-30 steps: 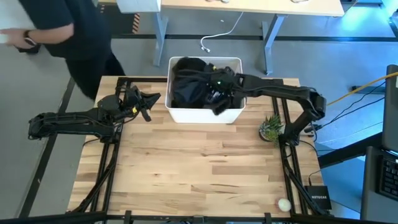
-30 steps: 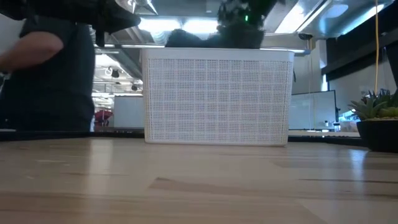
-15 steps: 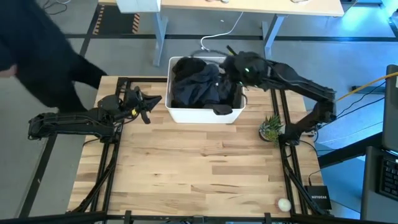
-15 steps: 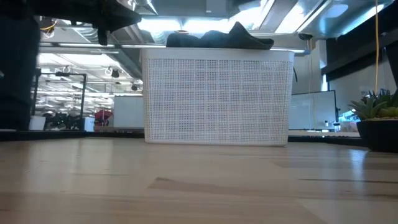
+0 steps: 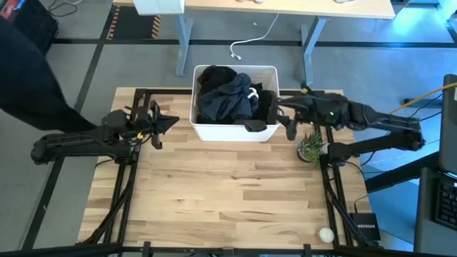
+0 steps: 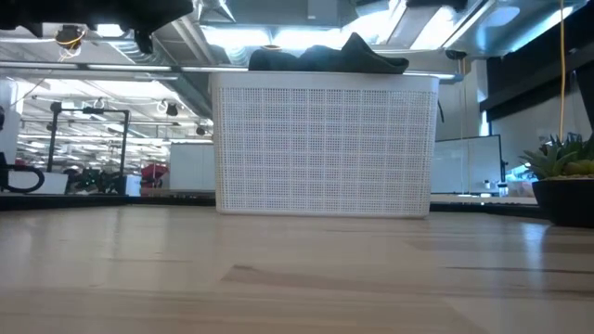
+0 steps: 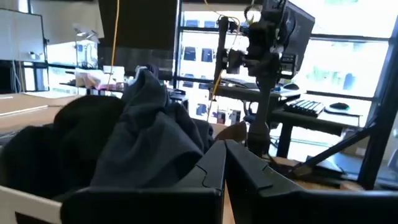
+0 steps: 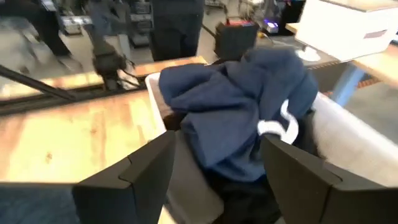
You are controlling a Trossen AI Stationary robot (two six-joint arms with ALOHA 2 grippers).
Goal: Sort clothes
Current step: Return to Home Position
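The clothes (image 5: 228,96) lie piled in the white bin (image 5: 235,132) at the table's far middle. On top is a navy garment (image 8: 242,106) with a white drawstring (image 8: 273,127), with dark pieces under it. One black piece (image 5: 255,126) hangs over the bin's near rim. The pile rises above the rim (image 6: 325,60). My right gripper (image 5: 287,123) stands open just right of the bin, pointing at it, with nothing between its fingers (image 8: 217,174). My left gripper (image 5: 170,121) is shut and empty, left of the bin (image 7: 224,162).
A small potted plant (image 5: 312,146) stands right of the bin, close under my right arm. A white ball (image 5: 325,233) and a black box (image 5: 365,230) lie at the near right corner. A person in dark clothes (image 5: 28,71) is beyond the table's far left corner.
My right gripper has let go of a dark garment, which now lies on the pile. It rose from the bin, swung over the far right rim, and stayed raised beside the bin's right wall. My left gripper has moved slightly toward the table's near edge. The person has stepped away leftward.
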